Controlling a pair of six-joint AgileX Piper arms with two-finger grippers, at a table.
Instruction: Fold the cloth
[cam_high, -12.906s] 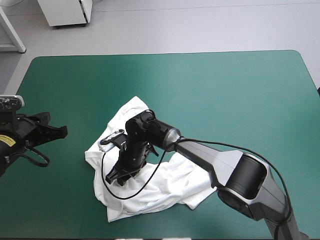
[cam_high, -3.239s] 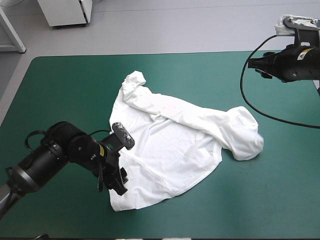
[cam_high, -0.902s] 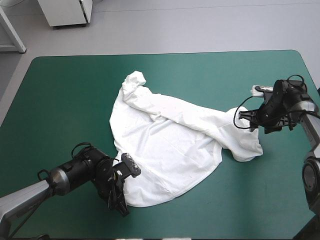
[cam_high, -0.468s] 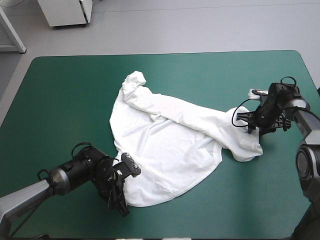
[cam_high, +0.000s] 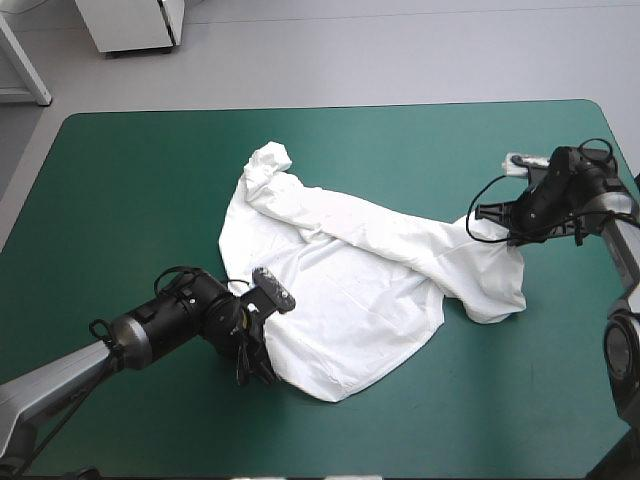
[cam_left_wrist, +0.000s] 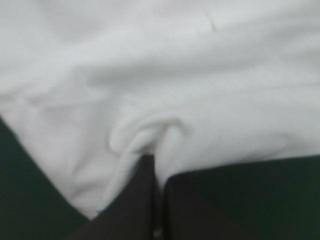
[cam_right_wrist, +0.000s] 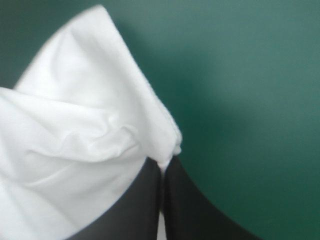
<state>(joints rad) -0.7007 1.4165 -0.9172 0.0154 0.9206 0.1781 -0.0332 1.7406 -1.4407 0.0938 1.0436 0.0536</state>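
A white T-shirt lies spread and rumpled mid-table on the teal-green cover. The left gripper is clamped on its near left hem. The right gripper is clamped on a fold at its right end.

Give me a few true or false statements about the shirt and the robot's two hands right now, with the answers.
1. The left hand is shut on the T-shirt. True.
2. The right hand hangs open over bare table. False: it is shut on a corner of the T-shirt.
3. The T-shirt is a neat folded bundle. False: it lies spread and rumpled on the teal-green table.
4. The hands grip the T-shirt at opposite sides, left near its left edge and right at its right end. True.
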